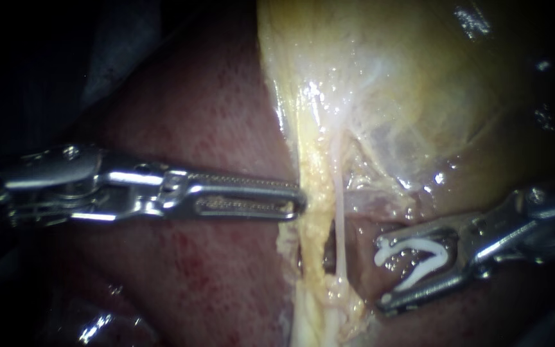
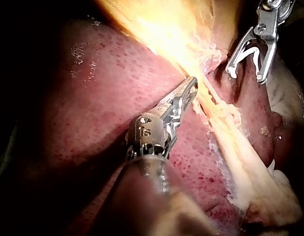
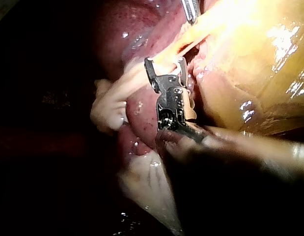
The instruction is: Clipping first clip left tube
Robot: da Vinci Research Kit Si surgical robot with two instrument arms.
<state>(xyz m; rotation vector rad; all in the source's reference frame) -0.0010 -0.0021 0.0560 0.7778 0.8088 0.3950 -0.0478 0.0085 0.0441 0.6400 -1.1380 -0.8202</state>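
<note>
The liver (image 1: 200, 128) fills the left and lower field, dark red, wet and speckled. The gallbladder (image 1: 406, 77) spreads across the upper right, yellowish and glistening, and its filmy covering narrows downward towards the middle. From there a fatty yellow band (image 1: 313, 218) runs straight down the centre. Just to its right runs the tube (image 1: 339, 212), a thin, pale, smooth cord, bare along most of its length and merging with the band in a pale lump at its lower end. The left instrument (image 1: 298, 200) lies level across the liver. Its hand is together, the two long ridged jaws lying flat on each other, and its tip touches the left edge of the band, so the band stands between it and the tube. The right instrument (image 1: 383, 274) reaches in over darker tissue. Its hand stands wide apart and carries the only load here, a white V-shaped clip (image 1: 426, 268) whose legs lie along both jaws with the mouth turned towards the tube. In the endoscope view the tube lies just ahead of that open mouth, near its tips but clear of them, outside the clip. In the right wrist view a pale strand crosses close by the tips.
</note>
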